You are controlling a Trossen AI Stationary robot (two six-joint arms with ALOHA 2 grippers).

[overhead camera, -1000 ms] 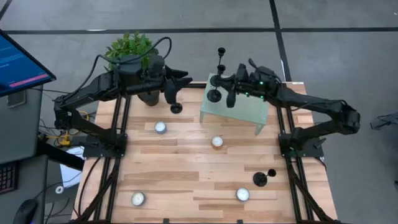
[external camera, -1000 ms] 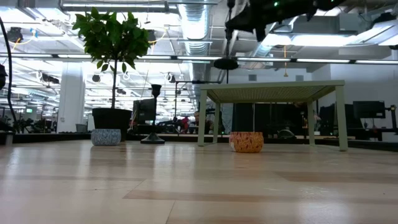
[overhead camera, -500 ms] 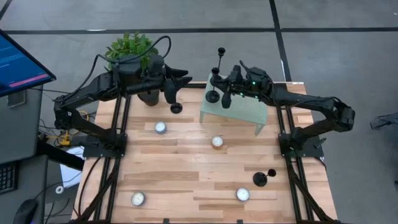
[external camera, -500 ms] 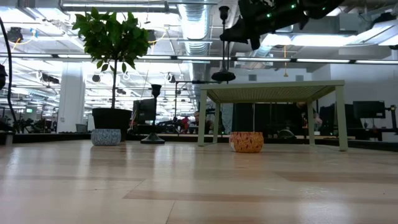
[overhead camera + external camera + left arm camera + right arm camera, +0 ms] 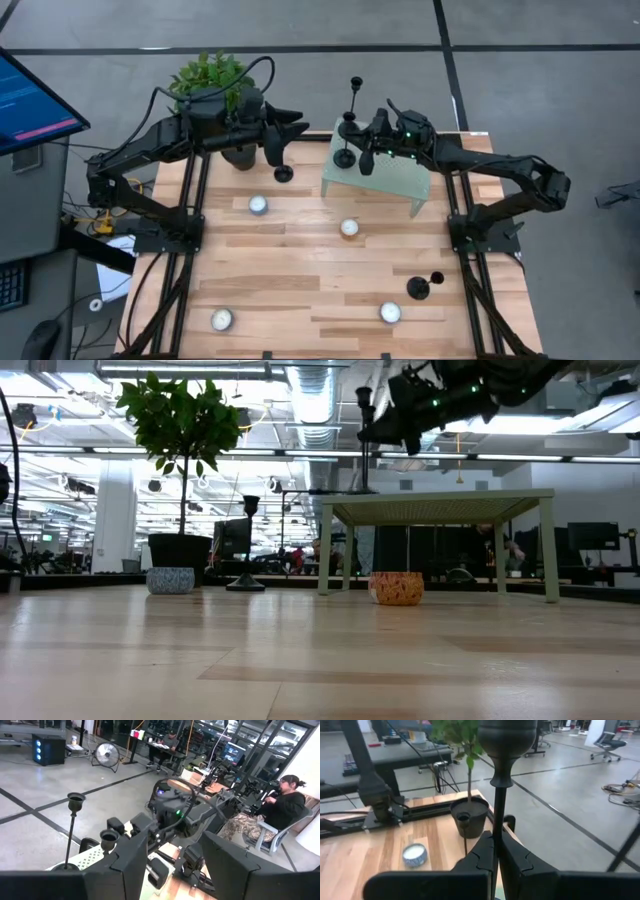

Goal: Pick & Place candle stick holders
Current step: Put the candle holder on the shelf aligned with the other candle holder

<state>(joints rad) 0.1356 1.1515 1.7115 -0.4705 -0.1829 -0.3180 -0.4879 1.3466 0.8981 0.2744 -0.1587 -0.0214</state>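
A black candlestick [image 5: 345,140] stands upright in my shut right gripper [image 5: 364,150] over the left part of a small green stand [image 5: 385,178]. Its cup [image 5: 507,737] is above the fingers and its base [image 5: 362,489] is level with the stand's top. A taller candlestick [image 5: 355,98] stands on its disc base at the stand's far left corner. Another candlestick [image 5: 283,172] stands on the table beside the plant pot, and one more [image 5: 420,287] stands near the right edge. My left gripper [image 5: 288,135] waits open by the plant pot. My right gripper pinches the candlestick's thin stem [image 5: 496,822] between its two fingers, about halfway up, below the cup. The fingers come from the table's right side and lie across the stem. The candlestick stands upright; whether its base [image 5: 344,158] rests on the stand I cannot tell.
A potted plant [image 5: 215,85] stands at the far left. Several tealights lie on the wooden table, among them a white one [image 5: 258,204], one in the middle [image 5: 349,227] and one near the front right [image 5: 390,312]. A person [image 5: 285,807] sits beyond the table.
My right gripper has come down with the candlestick, still shut on its stem. The candlestick's base, first well above the green stand, is now level with the stand's top, and the candlestick has stayed upright.
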